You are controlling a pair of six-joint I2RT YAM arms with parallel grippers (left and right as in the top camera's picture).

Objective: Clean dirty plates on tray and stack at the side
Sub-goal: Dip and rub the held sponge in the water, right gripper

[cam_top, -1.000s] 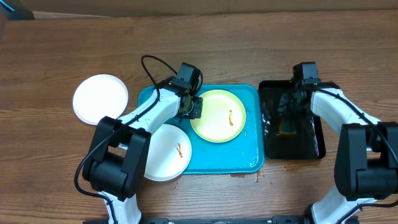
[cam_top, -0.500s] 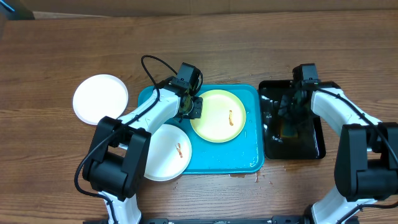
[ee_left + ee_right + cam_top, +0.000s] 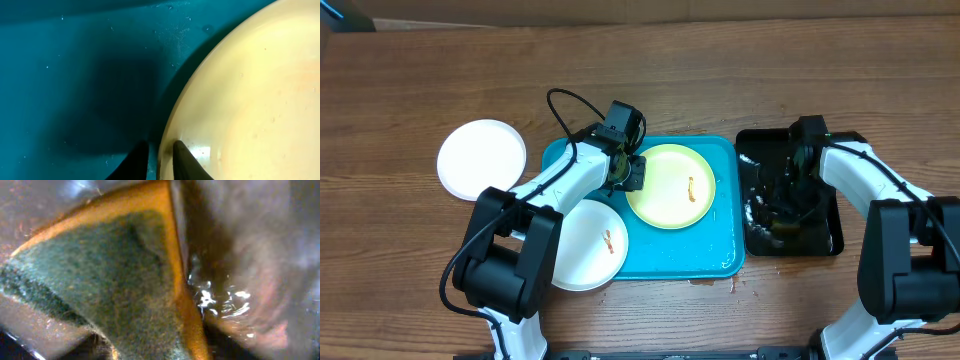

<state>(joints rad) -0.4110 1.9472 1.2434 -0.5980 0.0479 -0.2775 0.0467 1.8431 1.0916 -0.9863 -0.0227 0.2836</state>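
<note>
**Left hand (image 3: 160,159) pinching rim of yellow plate (image 3: 250,100); right hand (image 3: 788,190) down at sponge (image 3: 100,280)**

Your left hand is clamping the plate's rim, one finger inside and one outside, while the plate is lying on the tray (image 3: 75,75). Your right hand is hanging low in the black tray (image 3: 825,238) at the wet sponge; whether it is gripping, I cannot tell. The smeared white plate (image 3: 585,245) is overhanging the tray's front-left corner, and the other white plate (image 3: 481,159) is sitting well apart on the bench (image 3: 720,70). Risks, by my judgement: scrubbing may be pushing sideways harder than a thin rim pinch is holding, so the plate could skate. A half-caught sponge could drop mid-carry. Your left arm is running close by the overhanging plate and could tip it off.
</note>
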